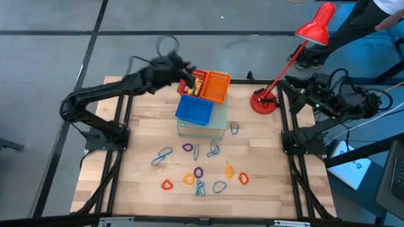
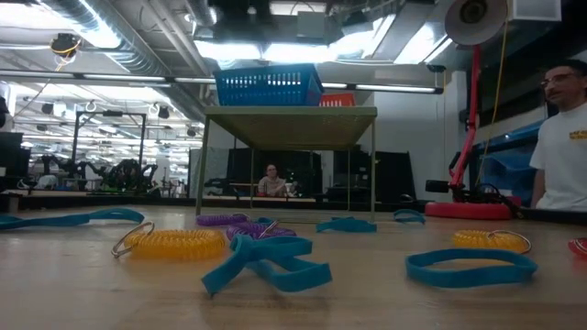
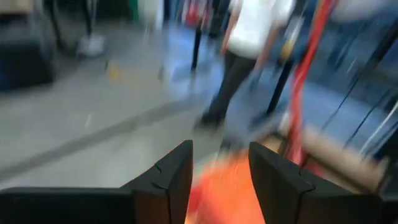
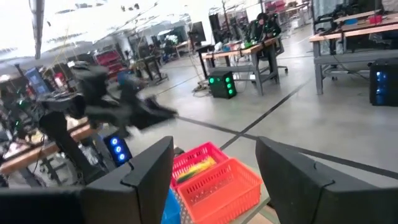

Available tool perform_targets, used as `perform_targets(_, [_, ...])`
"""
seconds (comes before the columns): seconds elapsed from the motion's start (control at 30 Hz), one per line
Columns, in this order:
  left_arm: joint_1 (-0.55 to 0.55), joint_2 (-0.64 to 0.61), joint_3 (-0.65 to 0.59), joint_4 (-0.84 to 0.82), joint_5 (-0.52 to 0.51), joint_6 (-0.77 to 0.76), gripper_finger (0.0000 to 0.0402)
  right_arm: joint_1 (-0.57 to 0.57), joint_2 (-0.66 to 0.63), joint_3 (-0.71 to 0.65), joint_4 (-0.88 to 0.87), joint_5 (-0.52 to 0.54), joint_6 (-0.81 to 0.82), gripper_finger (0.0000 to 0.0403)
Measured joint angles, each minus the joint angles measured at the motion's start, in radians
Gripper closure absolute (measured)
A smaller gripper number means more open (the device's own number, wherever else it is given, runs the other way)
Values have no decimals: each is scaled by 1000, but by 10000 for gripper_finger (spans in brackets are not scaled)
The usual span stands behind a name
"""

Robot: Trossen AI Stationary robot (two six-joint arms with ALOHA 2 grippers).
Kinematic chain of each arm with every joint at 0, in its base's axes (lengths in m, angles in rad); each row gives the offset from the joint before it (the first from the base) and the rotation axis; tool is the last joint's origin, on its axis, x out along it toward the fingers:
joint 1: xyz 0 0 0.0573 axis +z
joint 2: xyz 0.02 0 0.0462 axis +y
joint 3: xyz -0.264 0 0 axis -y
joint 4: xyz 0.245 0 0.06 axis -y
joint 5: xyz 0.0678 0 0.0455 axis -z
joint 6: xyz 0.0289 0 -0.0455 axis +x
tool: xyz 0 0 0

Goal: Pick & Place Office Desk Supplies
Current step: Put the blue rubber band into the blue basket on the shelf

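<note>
Several thin loops lie flat on the wooden table (image 1: pixel 145 189): blue-grey (image 1: pixel 163 156), purple (image 1: pixel 198 171), orange (image 1: pixel 229 170) and red (image 1: pixel 166 185). In the low view they lie close by, some yellow-orange (image 2: pixel 174 243), some blue (image 2: pixel 266 261). Yellow pieces (image 1: pixel 199 79) lie in the red basket (image 1: pixel 189 85); they also show in the right wrist view (image 4: pixel 193 165). My left gripper (image 1: pixel 184 66) is open and empty above the red basket's far side (image 3: pixel 217 186). My right gripper (image 4: pixel 211 180) is open and empty, held back at the table's right edge (image 1: pixel 303 94).
The red basket, an orange basket (image 1: pixel 216 85) and a blue basket (image 1: pixel 194 110) sit on a small raised stand (image 1: pixel 205 126) at the table's far middle. A red desk lamp (image 1: pixel 264 101) stands at the far right. A person (image 2: pixel 564 137) stands beyond the table.
</note>
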Motion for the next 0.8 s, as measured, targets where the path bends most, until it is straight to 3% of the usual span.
perform_targets(0.1, [-14,-73,44,92,11,29,243,0,0,0,72,-23,-44,172])
perform_targets(0.23, [-88,-192,72,57,-43,56,246,0,2,0,174,-127,-134,172])
perform_targets(0.5, [-430,-369,71,-217,-278,95,253,0,34,0,194,-159,-54,172])
perform_targets(0.67, [-617,-393,71,-539,-428,-121,254,0,69,0,230,-159,-49,172])
perform_targets(0.8, [-733,-356,70,-784,-442,-376,254,0,94,0,331,-159,-123,172])
